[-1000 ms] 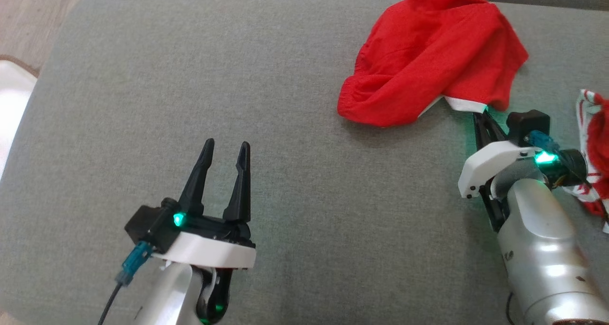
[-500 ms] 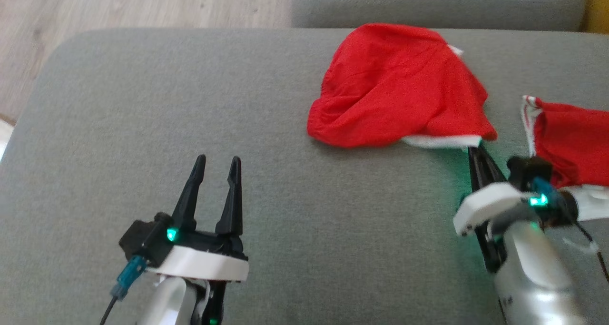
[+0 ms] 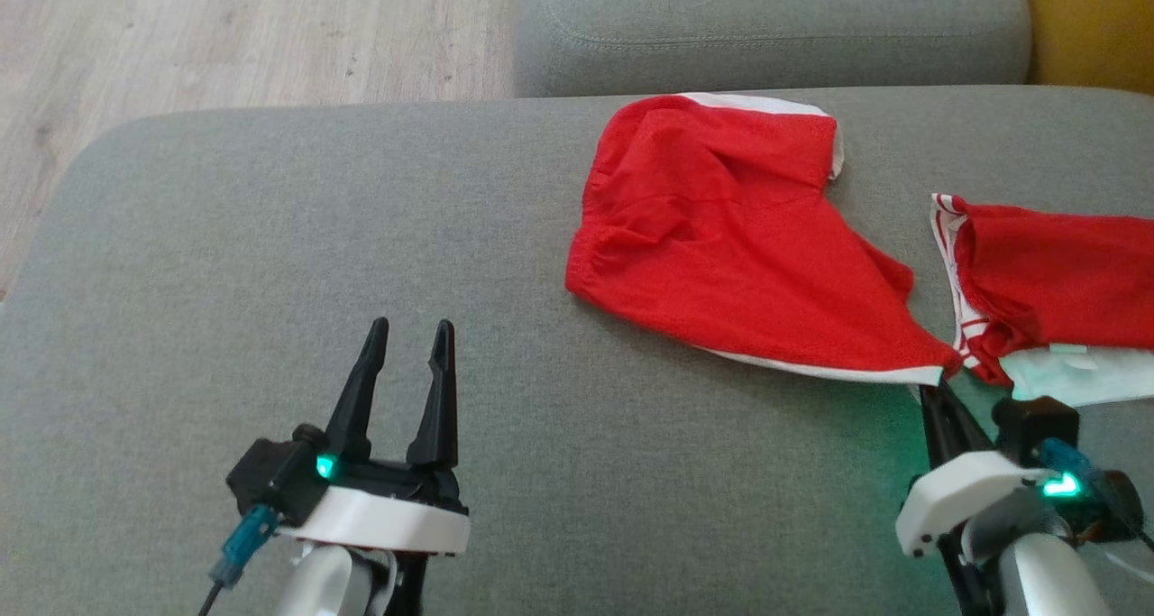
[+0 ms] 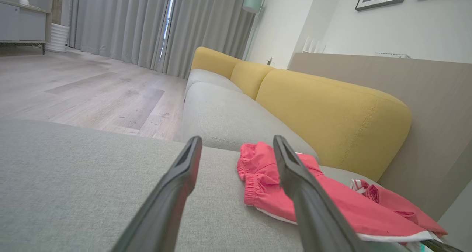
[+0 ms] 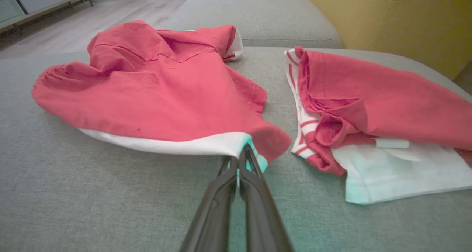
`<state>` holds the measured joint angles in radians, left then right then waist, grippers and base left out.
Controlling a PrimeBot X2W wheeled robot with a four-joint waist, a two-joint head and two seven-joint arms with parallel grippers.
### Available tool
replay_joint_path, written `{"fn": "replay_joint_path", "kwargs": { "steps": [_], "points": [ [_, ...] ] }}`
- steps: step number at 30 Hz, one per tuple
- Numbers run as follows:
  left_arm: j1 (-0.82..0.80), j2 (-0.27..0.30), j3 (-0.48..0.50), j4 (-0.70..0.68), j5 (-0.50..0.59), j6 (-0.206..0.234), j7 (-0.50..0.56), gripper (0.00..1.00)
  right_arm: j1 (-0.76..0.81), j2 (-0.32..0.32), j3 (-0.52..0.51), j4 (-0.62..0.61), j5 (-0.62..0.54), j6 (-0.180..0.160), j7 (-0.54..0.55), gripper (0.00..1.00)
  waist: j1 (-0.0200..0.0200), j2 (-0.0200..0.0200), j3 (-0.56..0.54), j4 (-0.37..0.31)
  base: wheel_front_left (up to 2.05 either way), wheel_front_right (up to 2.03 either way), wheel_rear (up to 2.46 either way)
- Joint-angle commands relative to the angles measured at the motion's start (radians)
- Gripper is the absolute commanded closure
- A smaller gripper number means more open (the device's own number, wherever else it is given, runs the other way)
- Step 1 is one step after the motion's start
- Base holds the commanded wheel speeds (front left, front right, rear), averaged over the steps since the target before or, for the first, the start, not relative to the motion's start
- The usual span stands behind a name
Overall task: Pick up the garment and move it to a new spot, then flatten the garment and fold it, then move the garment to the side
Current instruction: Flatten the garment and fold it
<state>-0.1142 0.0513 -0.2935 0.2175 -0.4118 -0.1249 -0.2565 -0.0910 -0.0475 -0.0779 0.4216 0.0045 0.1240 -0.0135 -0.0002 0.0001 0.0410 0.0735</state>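
Garment (image 3: pixel 721 237) pulled flatter, right jaws pinching hem (image 3: pixel 811 369); left jaws spread; shirt (image 3: pixel 1055 273) beside.

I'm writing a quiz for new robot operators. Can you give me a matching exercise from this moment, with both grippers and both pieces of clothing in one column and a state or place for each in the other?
Column one:
1. left gripper
2. right gripper
3. shorts
4. striped garment

Column two:
A. held at one corner
B. open, holding nothing
C. lying free, farthest right
D. shut, pinching fabric

Pairs: 1-B, 2-D, 3-A, 4-C
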Motion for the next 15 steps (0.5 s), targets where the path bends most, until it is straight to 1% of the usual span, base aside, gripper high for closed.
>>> {"fn": "replay_joint_path", "kwargs": {
  "steps": [1,7,11,15],
  "points": [
    [-0.028,0.001,0.026,-0.036,0.007,-0.006,-0.005,0.0,-0.025,-0.003,0.018,-0.063,-0.009,0.007,0.0,0.0,0.0002,-0.0001,0.001,0.005,0.0,0.0,0.0],
    [-0.025,0.001,0.024,-0.036,0.01,-0.006,-0.005,0.0,0.0,-0.003,0.05,-0.163,0.029,0.007,-0.011,0.0,0.0002,-0.0001,0.002,0.024,0.0,0.0,0.0],
    [-0.029,0.0,0.014,-0.035,0.011,-0.006,-0.005,0.0,0.015,-0.003,0.113,-0.225,0.072,0.007,-0.06,0.0,0.0002,-0.0001,0.007,0.043,0.0,0.0,0.0],
    [-0.034,0.0,0.008,-0.034,0.011,-0.006,-0.005,0.0,0.032,-0.003,0.204,-0.251,0.095,0.007,-0.088,0.0,0.0002,-0.0001,0.013,0.066,0.0,0.0,0.0]
  ]
}}
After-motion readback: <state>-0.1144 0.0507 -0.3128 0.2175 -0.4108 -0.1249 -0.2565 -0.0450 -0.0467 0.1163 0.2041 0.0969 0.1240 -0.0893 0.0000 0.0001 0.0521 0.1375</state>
